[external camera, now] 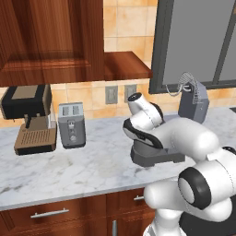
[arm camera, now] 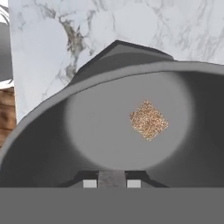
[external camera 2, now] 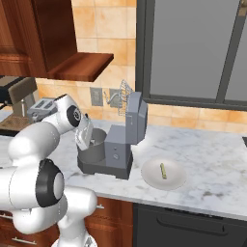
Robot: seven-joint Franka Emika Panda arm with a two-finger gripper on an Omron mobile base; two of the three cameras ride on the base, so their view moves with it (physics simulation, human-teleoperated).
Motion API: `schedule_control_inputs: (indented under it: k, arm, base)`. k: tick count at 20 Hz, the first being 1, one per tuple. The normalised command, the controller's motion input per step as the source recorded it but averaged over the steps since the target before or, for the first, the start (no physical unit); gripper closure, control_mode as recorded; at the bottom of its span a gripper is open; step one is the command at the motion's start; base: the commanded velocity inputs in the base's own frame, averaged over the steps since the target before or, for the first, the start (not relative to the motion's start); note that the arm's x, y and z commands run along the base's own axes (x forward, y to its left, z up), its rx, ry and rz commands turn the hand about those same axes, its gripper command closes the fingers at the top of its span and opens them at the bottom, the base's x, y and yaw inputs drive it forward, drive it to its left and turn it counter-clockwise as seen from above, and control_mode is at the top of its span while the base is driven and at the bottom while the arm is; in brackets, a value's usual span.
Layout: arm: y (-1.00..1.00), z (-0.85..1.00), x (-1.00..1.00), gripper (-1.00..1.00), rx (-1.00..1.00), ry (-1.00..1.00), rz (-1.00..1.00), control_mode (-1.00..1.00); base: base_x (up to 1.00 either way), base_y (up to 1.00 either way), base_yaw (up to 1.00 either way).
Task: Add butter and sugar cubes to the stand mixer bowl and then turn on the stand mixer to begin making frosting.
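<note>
Marble counter [external camera: 69,166] w/ stand mixer [external camera 2: 126,137], tiled backsplash [external camera: 124,23].

Speckled tan-brown sugar cube [arm camera: 148,120], grey bowl [arm camera: 39,144], slate-grey mixer [external camera 2: 126,140] — white-grey veined marble counter [external camera 2: 212,164]

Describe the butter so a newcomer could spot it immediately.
Start at the slate-grey stand mixer on the marble counter. Just to its right sits a round white plate. The butter is the thin pale yellow-olive stick lying alone on it.

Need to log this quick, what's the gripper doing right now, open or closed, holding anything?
Gripper: over the bowl, closed on a grey-brown block, likely a second sugar cube. Brown sugar cube lies in the bowl.
</note>
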Motion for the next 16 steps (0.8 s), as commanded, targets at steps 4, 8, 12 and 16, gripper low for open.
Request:
schedule_control_inputs:
  k: [4, 8, 12, 16]
  arm:
    - [0.00, -0.02, 0.01, -1.00, 0.00, 0.00, 0.05, -1.00]
    - [0.00, 0.14, -0.03, -1.00, 0.03, -0.02, 0.04, -1.00]
    - [0.00, 0.76, -0.19, -1.00, 0.12, -0.09, 0.03, -1.00]
    - [-0.07, 1.00, -0.53, -1.00, 0.18, -0.07, 0.01, -1.00]
  base:
    - [0.00, 0.00, 0.00]
    - [0.00, 0.00, 0.00]
    - [0.00, 0.00, 0.00]
    - [0.00, 0.00, 0.00]
